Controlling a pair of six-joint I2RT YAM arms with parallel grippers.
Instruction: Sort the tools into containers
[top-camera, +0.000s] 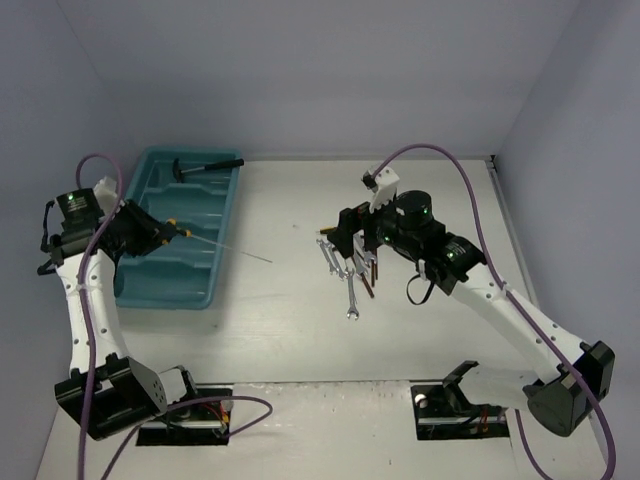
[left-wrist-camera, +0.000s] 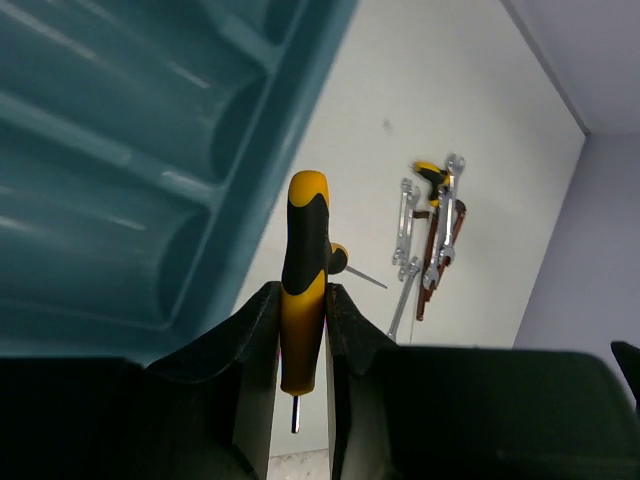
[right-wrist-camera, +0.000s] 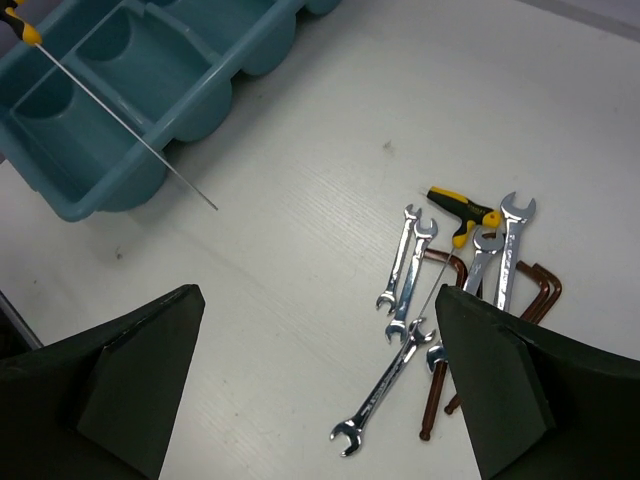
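The teal tray (top-camera: 150, 285) lies at the left, with a black-handled hammer (top-camera: 208, 166) in its far compartment. My left gripper (top-camera: 160, 232) hovers over the tray's middle, shut on the handle of a yellow-and-black screwdriver (left-wrist-camera: 303, 270) whose thin shaft (top-camera: 230, 249) sticks out right over the table. My right gripper (top-camera: 352, 250) is open and empty above the tool pile: several silver wrenches (right-wrist-camera: 410, 270), a second yellow-and-black screwdriver (right-wrist-camera: 460, 207) and reddish-brown tools (right-wrist-camera: 540, 290). The right wrist view shows its fingers (right-wrist-camera: 150, 370) spread wide over the pile.
One wrench (top-camera: 352, 295) lies nearest me, slanting out of the pile. Pale walls close in the table at the back and both sides. Purple cables loop off both arms.
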